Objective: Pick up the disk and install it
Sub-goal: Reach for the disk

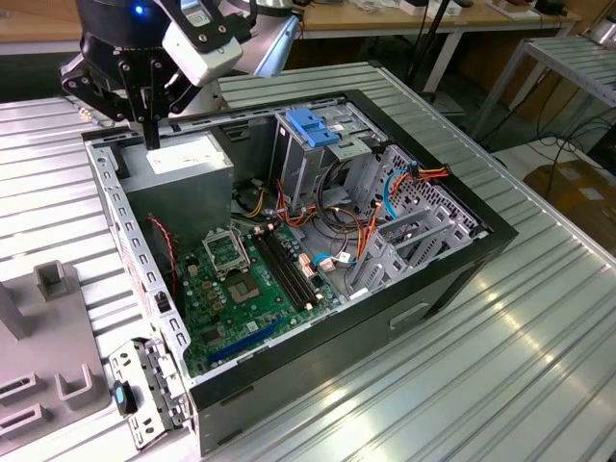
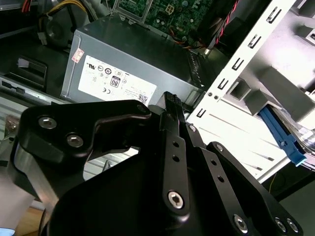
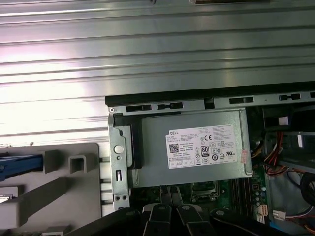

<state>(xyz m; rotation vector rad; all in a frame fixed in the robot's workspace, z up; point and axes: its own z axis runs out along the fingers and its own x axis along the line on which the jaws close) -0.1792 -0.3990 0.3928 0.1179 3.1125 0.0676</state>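
Jaws look pinched shut w/ nothing btwn them, gripper hanging over the PSU inside the case, so any low sweep toward the disk could clip the case wall, since the disk lies flat in the grey holder just outside, blue rail end-on to that wall, long axis approx parallel w/ the PSU's.

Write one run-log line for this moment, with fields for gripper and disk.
gripper: shut, empty, over power supply | disk: on grey fixture beside computer case, not picked
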